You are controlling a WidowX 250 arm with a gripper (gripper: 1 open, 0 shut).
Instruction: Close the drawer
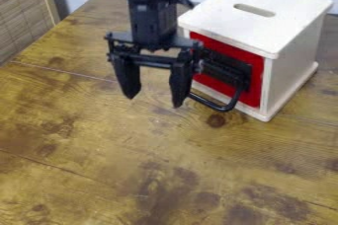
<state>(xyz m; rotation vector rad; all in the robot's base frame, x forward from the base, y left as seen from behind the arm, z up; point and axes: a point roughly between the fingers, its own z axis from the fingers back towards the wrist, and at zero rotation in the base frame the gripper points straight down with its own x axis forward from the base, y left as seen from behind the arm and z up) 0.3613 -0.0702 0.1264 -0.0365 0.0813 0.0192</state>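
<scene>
- The gripper (154,76) is hanging above the wooden desk (106,160), pointing straight down, its two dark fingers (128,76) spread wide and holding nothing.
- The drawer (232,68) is sitting in the light wooden box (271,41) near the desk's far right corner — its red front is facing the gripper, and its black loop handle (218,86) is hanging down and outward toward the desk's middle.
- The red front is looking close to flush with the box's face, though from this angle I cannot tell whether a small gap is remaining.
- The fingers are standing just beside the handle, on its left side as the camera sees it, not touching it.
- Judging the step in hand: if the drawer is still proud of the box, a flat push on the red front would be serving best, square to the face so the drawer is not racking on its pale wood sides.
- Pressing on the loop handle is the riskier choice — it looks free to swing, so force may be slipping off it.
- The box looks light, so a slow push is advisable, lest the whole box be sliding toward the desk's far edge.
</scene>
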